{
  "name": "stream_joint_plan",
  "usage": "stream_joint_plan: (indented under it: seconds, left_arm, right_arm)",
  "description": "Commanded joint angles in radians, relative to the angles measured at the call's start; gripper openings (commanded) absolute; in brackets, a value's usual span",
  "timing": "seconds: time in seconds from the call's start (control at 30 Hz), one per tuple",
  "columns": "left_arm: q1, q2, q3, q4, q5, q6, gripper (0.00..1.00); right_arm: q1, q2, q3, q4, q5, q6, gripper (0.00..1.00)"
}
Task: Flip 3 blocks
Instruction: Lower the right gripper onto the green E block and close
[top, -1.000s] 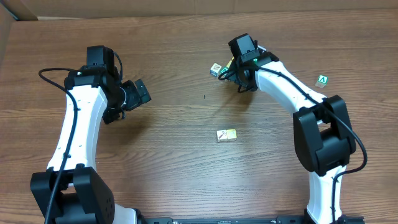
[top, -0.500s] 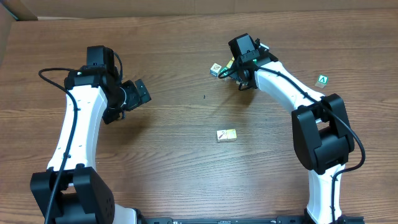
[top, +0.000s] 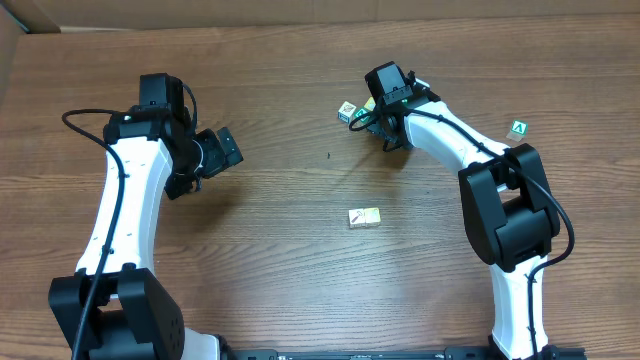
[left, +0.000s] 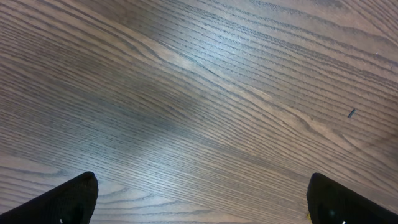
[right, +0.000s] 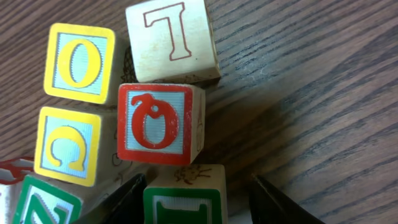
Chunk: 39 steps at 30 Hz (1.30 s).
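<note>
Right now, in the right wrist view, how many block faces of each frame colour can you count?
Yellow-framed blocks: 2
Red-framed block: 1
Green-framed blocks: 2
Unframed wood block: 1
Total: 6, not counting a red sliver cut off at the left edge.

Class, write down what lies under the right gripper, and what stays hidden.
A green-framed block lies between the open fingers of the right gripper, a red-framed block just beyond. The frame edge cuts off the green block's lower part; overhead, the gripper covers it.
</note>
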Motion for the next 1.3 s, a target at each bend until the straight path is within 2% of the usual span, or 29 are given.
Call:
stream_joint_plan:
  seconds: [0.0, 0.1, 0.27, 0.4, 0.57, 1.17, 1.27]
  left_arm:
    - [0.004, 0.006, 0.013, 0.001, 0.004, -0.014, 1.0]
    - [0.004, 0.006, 0.013, 0.001, 0.004, -0.014, 1.0]
    - [0.004, 0.006, 0.013, 0.001, 0.004, -0.014, 1.0]
    - [0.004, 0.006, 0.013, 0.001, 0.004, -0.014, 1.0]
    - [0.004, 0.006, 0.013, 0.001, 0.004, -0.014, 1.0]
    - [0.004, 0.006, 0.013, 0.001, 0.004, -0.014, 1.0]
    - [0.004, 0.006, 0.013, 0.001, 0.004, -0.014, 1.0]
  right_arm:
    - [-0.003, -0.035, 0.011, 0.007, 0.011, -0.035, 0.52]
    - [-0.003, -0.037, 0.011, 0.004, 0.01, -0.052, 0.42]
    - [-0.003, -0.037, 0.011, 0.0, 0.011, -0.052, 0.42]
    - [-0.003, -0.037, 0.011, 0.003, 0.011, -0.06, 0.48]
    - [-0.003, -0.038, 0.016, 0.0, 0.011, -0.122, 0.49]
    - [-0.003, -0.051, 0.076, -0.05, 0.011, -0.13, 0.47]
    - [-0.003, -0.051, 0.076, -0.058, 0.011, -0.129, 0.42]
